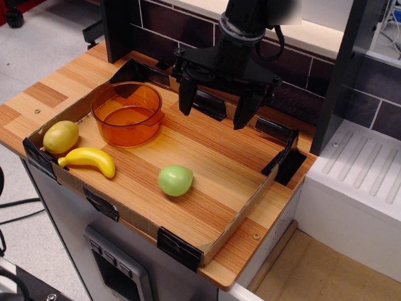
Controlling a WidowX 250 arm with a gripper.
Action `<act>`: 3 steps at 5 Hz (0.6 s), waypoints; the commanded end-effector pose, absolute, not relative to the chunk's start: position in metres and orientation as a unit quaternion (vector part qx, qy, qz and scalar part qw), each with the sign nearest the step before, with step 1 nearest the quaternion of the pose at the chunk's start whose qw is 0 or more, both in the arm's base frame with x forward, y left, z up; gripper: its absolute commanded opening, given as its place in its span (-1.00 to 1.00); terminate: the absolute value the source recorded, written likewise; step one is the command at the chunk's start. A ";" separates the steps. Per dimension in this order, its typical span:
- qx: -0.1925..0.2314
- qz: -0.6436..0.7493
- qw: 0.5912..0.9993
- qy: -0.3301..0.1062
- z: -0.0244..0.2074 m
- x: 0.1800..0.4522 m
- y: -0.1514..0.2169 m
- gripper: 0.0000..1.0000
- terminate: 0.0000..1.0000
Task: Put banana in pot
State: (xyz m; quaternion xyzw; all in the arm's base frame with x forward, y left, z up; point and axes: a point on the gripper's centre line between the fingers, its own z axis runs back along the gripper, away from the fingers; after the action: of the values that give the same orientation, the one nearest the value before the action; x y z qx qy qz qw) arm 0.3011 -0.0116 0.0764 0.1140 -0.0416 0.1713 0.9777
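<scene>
The yellow banana [89,160] lies on the wooden tabletop near the front left edge, next to a yellow-green lemon-like fruit [61,137]. The translucent orange pot [127,113] stands empty behind them at the left. My gripper [215,110] hangs open and empty above the back middle of the table, to the right of the pot and well away from the banana. Its two black fingers [187,97] point down, spread wide.
A green apple-like ball [175,180] lies in the middle of the table. A low cardboard rim [241,216] held by black clips borders the work area. A dark tiled wall stands behind, and a white drainboard [360,169] sits to the right.
</scene>
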 end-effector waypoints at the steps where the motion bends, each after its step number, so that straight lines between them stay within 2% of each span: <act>1: 0.114 0.171 0.978 -0.042 0.076 0.301 -0.012 1.00 -1.00; 2: 0.063 0.049 0.996 -0.042 0.090 0.289 -0.002 1.00 -1.00; 3: 0.043 -0.075 0.995 -0.040 0.093 0.276 0.003 1.00 -1.00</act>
State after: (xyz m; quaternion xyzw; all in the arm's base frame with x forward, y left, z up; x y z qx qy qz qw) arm 0.2671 0.0026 0.0792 0.0386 -0.0120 -0.0853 0.9955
